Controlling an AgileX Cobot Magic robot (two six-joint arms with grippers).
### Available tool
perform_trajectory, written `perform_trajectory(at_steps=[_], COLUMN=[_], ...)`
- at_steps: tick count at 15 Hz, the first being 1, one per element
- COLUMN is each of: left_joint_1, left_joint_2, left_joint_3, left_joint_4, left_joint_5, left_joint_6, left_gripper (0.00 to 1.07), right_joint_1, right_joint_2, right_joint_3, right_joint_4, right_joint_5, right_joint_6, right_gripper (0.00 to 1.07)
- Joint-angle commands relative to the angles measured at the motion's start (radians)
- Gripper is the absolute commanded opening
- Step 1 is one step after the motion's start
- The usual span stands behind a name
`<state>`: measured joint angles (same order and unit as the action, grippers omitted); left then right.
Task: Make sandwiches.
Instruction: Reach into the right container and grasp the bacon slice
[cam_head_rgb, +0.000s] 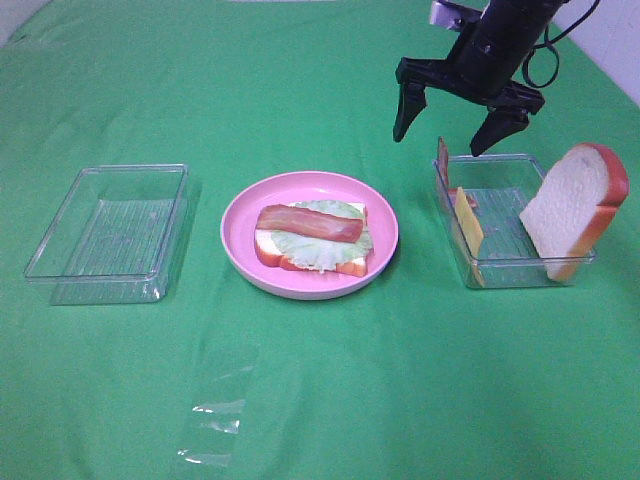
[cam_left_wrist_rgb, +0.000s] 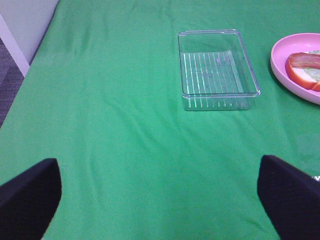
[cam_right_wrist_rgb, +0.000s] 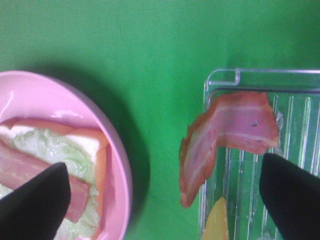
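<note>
Okay, I see the right clear tray holding a leaning bread slice, cheese and a bacon strip over its rim, the sandwich flat on the pink plate, long axis left-right in the high view, while left gripper and right gripper both gape wide, gripping nothing.

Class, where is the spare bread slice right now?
In the high view, the bread slice leans in the right-hand clear tray, against its right end, right of the cheese.

Worktop behind the pink plate lies open. A clear tray blocks its left; a tall leaning bread slice, its right.
</note>
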<state>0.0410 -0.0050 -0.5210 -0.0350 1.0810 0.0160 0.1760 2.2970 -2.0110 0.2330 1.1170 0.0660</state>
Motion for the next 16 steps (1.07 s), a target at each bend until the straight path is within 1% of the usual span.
perform_trajectory(at_steps=[1, 3, 5, 6, 10, 11, 13, 15, 16], left_joint_1=[0.002, 0.002, 0.002, 0.002, 0.002, 0.002, 0.002, 0.002, 0.002], left_joint_2=[-0.019, -0.019, -0.019, -0.019, -0.019, -0.019, -0.019, -0.019, -0.019], left_joint_3=[0.003, 0.003, 0.003, 0.003, 0.003, 0.003, 0.003, 0.003, 0.003], left_joint_4=[-0.003, -0.003, -0.003, -0.003, -0.003, -0.003, -0.003, -0.003, -0.003], left_joint_5=[-0.005, -0.005, -0.005, -0.005, -0.005, -0.005, -0.005, -0.005, -0.005], left_joint_6=[-0.004, -0.004, -0.004, -0.004, -0.004, -0.004, -0.004, -0.004, -0.004], left_gripper=[0.99, 0.99, 0.99, 0.99, 0.99, 0.99, 0.99, 0.99, 0.99], right_joint_1=[0.001, 0.001, 0.001, 0.001, 0.001, 0.001, 0.001, 0.001, 0.001], right_joint_2=[0.032, 0.049, 0.053, 0.055, 0.057, 0.057, 0.057, 0.057, 0.057], right_joint_3=[-0.006, -0.006, -0.006, -0.006, -0.006, -0.006, -0.006, -0.006, -0.006], right_joint_4=[-0.001, -0.017, -0.037, -0.058, -0.063, -0.065, -0.078, -0.090, -0.095], right_joint_5=[-0.036, -0.040, -0.040, -0.040, -0.043, -0.043, -0.043, -0.043, -0.044], right_joint_6=[0.007, 0.008, 0.015, 0.015, 0.017, 0.017, 0.018, 0.018, 0.020], right_gripper=[0.97, 0.95, 0.92, 0.83, 0.69, 0.62, 0.46, 0.32, 0.29])
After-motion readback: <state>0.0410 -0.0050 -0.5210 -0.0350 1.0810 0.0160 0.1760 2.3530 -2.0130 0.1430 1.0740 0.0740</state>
